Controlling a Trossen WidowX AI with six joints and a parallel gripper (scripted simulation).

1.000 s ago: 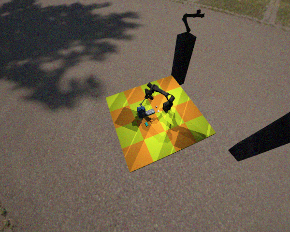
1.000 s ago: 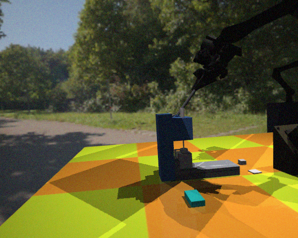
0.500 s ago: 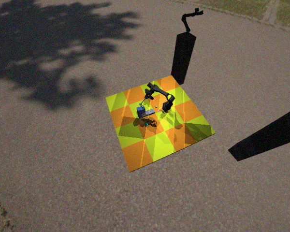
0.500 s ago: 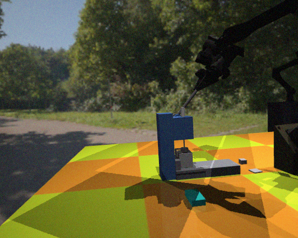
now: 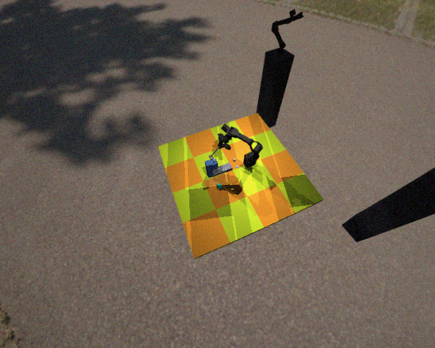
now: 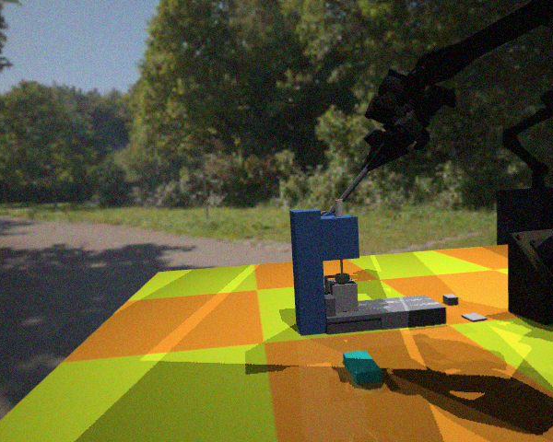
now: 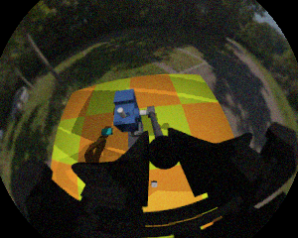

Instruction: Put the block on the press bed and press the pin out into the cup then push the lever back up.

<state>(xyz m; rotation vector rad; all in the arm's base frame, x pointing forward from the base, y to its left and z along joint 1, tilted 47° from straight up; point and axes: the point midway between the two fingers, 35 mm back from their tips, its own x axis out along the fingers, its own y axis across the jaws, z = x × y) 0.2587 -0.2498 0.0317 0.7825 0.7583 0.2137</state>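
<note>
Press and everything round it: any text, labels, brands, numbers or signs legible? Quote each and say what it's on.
None legible.
Blue press frame: no lettering seen.
Teal block: no marking seen.
Press bed: pale patches on top, no readable characters.
Gripper: too dark to tell.
</note>
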